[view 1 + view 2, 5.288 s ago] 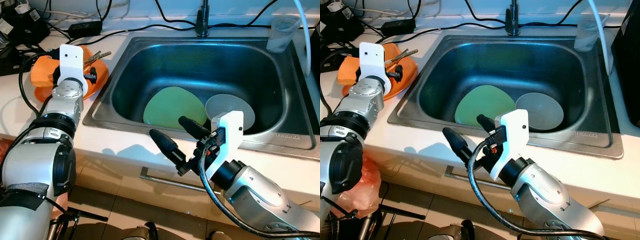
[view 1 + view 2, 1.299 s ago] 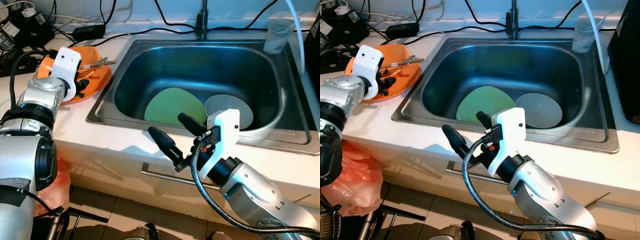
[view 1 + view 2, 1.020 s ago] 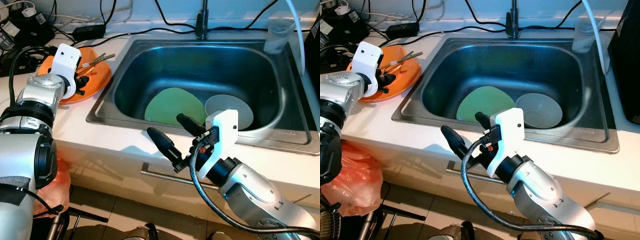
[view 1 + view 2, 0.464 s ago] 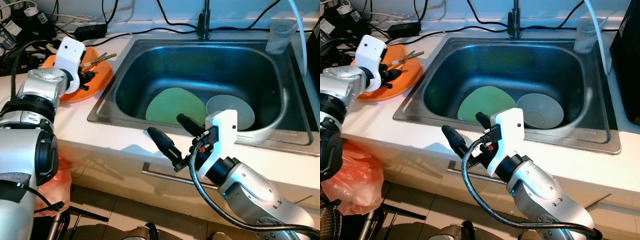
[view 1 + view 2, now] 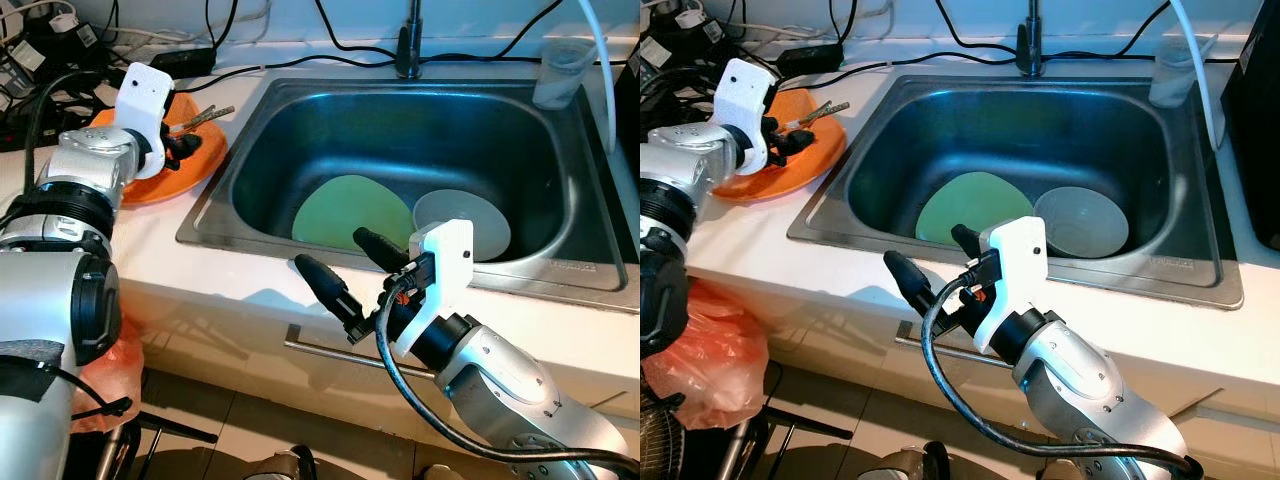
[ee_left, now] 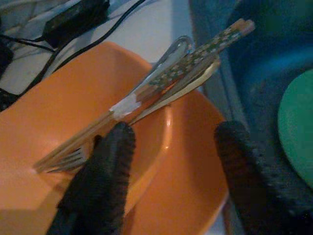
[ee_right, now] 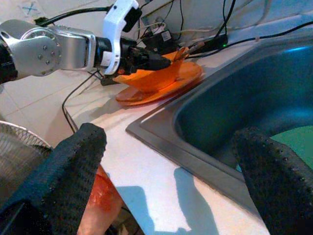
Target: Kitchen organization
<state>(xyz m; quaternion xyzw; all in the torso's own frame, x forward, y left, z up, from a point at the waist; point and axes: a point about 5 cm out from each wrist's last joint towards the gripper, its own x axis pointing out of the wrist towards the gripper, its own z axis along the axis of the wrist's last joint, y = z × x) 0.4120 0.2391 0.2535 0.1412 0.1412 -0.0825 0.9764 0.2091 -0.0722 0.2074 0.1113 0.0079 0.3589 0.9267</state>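
Utensils (image 6: 161,83): a bundle laid across the orange bowl (image 6: 73,122) on its plate (image 6: 190,186), tabletop (image 5: 855,275) left of the sink (image 5: 230,195); handles overhung the rim, probably easing pickup. My left claw (image 6: 168,147) hovered just over them, fingers apart, forearm stretched across the tabletop. My right claw (image 5: 340,265) hung spread before the sink's front edge, idle. Green plate (image 5: 350,210) and grey bowl (image 5: 470,215) lay in the sink.

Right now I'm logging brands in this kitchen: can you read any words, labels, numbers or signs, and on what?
None readable.
Steel sink: a faint embossed mark on the front rim, too small and blurred to read.
Patterned chopsticks in the orange bowl: a printed pattern, no legible text.
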